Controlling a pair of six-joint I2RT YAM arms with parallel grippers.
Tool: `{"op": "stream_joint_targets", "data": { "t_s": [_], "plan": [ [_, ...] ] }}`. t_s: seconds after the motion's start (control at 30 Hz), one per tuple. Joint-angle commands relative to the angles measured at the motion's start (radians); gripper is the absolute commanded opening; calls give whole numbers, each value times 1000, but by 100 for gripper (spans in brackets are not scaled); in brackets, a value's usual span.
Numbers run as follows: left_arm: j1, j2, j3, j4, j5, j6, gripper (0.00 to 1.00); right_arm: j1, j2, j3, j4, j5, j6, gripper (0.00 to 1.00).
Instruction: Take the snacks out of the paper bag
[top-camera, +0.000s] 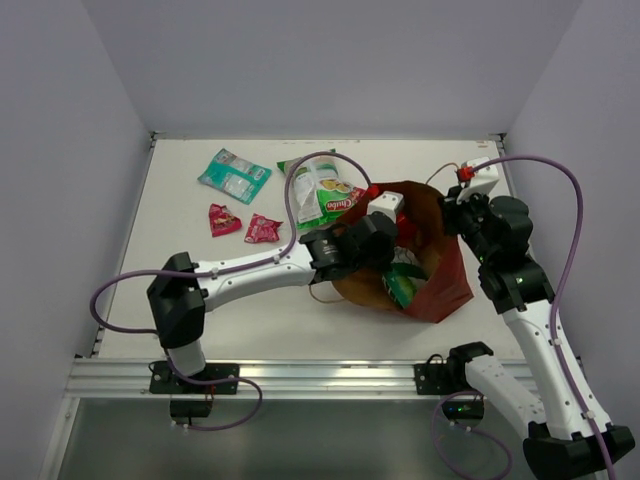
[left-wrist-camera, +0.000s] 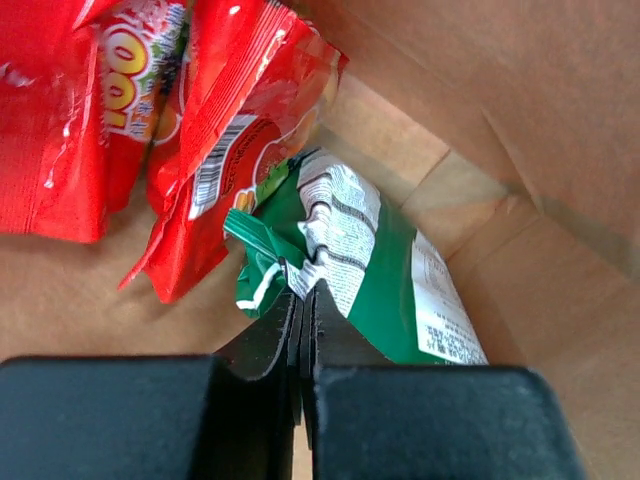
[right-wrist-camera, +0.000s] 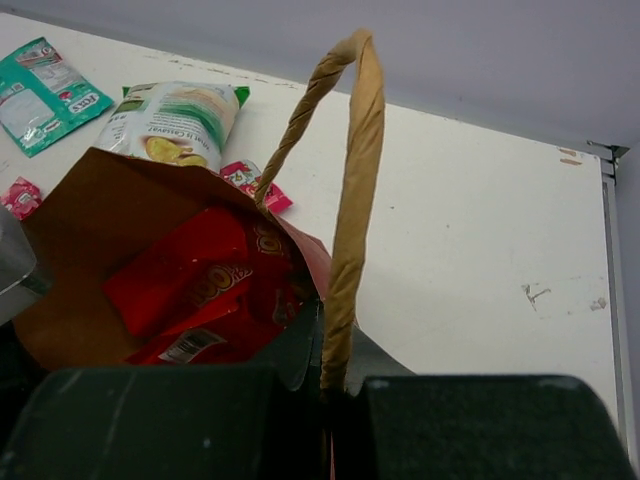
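Inside the brown kraft paper bag (top-camera: 450, 285), the left gripper (left-wrist-camera: 305, 310) pinches a green-and-white foil packet (left-wrist-camera: 385, 270); the right gripper (right-wrist-camera: 335, 375) clamps its rim.

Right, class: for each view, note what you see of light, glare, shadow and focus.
Top external: even light, sharp, faint shadows round the bag. Left wrist: left gripper, shut on the green packet, dark and soft; glare on the red packets. Right wrist: right gripper a dark blur, handle sharp.
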Motion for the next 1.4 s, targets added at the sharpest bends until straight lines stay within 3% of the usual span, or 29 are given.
{"op": "stream_joint_targets", "data": {
  "t_s": [0.0,0.37,0.57,0.77,1.03,1.17,1.2,1.37],
  "plan": [
    [-3,-113,45,6,-52,32,0,2,-26,13,104,-5,6,1],
    [-3,-297,327,-101,-145,239,0,2,-15,6,102,58,-6,0],
    [7,-372,375,-58,-303,337,0,4,-6,3,105,63,-6,0],
    [94,-440,403,-92,-508,405,0,4,-9,8,101,89,-9,0],
    [528,-604,116,-78,-514,355,0,2,-9,11,102,103,-3,0],
    [752,-655,-76,-17,-381,304,0,4,-9,13,104,98,-3,0],
    [851,-659,-146,17,-351,295,0,4,-11,14,104,91,-1,0],
    [1128,-613,-312,173,-148,264,0,4,-11,16,104,69,-3,0]
  ]
}}
